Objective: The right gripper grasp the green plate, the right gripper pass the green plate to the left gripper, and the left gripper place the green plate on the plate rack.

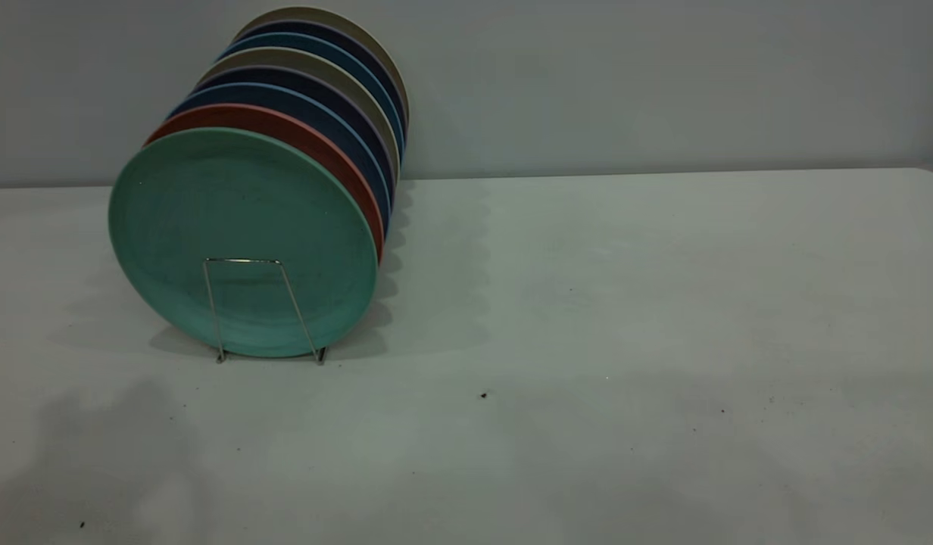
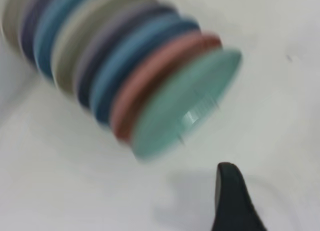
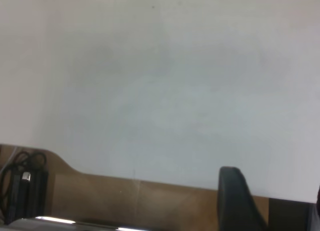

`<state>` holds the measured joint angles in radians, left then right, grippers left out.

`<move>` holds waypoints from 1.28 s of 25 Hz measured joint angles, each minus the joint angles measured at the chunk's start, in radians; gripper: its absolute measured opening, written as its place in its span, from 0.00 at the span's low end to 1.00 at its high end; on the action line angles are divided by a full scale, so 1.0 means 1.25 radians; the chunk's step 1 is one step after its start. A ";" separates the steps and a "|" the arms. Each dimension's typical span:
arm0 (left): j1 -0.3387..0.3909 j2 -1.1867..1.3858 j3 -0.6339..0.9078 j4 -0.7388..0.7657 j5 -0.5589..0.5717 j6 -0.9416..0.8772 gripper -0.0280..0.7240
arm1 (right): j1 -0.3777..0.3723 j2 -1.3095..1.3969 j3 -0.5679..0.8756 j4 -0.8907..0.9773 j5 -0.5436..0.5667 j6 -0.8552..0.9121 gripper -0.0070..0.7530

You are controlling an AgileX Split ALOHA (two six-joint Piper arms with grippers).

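Left gripper (image 2: 235, 201) well away from upright green plate (image 1: 243, 242)

Green plate (image 1: 243, 227) stood upright at front of plate row, held in wire plate rack (image 1: 263, 306), front loop seen across its face

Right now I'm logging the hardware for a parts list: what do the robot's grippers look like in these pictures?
Little shows. The left gripper appears only as one smooth black finger with a rounded tip. The right gripper shows the same: a plain matte black finger, rounded on top. No markings, cables or arm links are visible on either, and neither arm appears in the exterior view.
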<state>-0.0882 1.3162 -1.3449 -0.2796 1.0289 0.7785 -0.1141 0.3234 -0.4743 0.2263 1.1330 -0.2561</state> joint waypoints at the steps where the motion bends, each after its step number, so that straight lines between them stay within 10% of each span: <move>1: 0.000 -0.015 0.000 0.015 0.040 -0.053 0.64 | 0.000 0.000 0.001 -0.002 0.000 0.003 0.54; 22: 0.000 -0.362 0.629 0.097 0.057 -0.449 0.64 | 0.187 0.000 0.002 -0.152 -0.006 0.162 0.54; 32: 0.000 -0.653 0.685 0.138 0.059 -0.464 0.64 | 0.187 0.000 0.002 -0.149 -0.007 0.162 0.54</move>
<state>-0.0882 0.5002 -0.4891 -0.1065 1.1030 0.1981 0.1196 0.3234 -0.4723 0.0398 1.1247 -0.0540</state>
